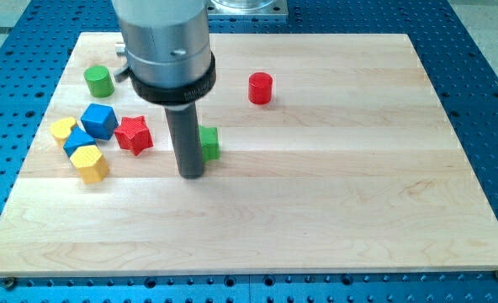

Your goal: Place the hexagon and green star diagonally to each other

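Green star sits just to the view's right of my tip, touching the rod's side or very nearly — the rod hides its left part, so the shape is hard to confirm. Yellow hexagon lies well to the view's left of the tool, on the wooden table, with a red star between them. The tool is a plain rod — nothing to open or close.
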